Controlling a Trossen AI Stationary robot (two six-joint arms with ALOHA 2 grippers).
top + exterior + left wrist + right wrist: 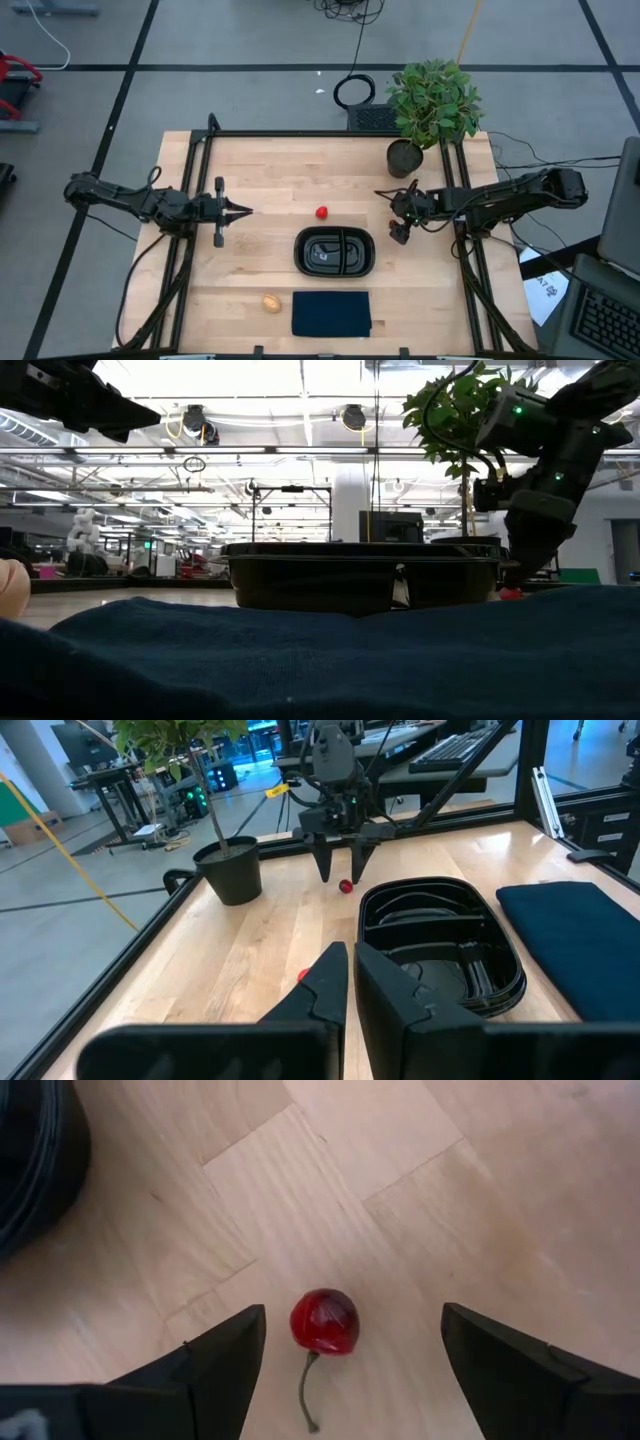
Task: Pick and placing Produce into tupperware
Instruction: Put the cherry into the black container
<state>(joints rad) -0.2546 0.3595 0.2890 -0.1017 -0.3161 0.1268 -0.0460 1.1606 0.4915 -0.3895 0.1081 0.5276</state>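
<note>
The right gripper (345, 1350), fingers spread apart, hangs over a stemmed cherry (324, 1321) lying centred between them, at three o'clock from the black tupperware (335, 251). The left gripper (240, 211), fingers together, waits at nine o'clock, much farther away.

We see our right gripper (350, 1355) spread wide over the wooden table (420, 1170), a small stemmed cherry (324, 1321) lying between its fingers, untouched.

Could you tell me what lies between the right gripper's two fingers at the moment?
A small dark red cherry with its stem lies on the bare table between the open fingers of the right gripper, untouched; the right wrist view shows it.
</note>
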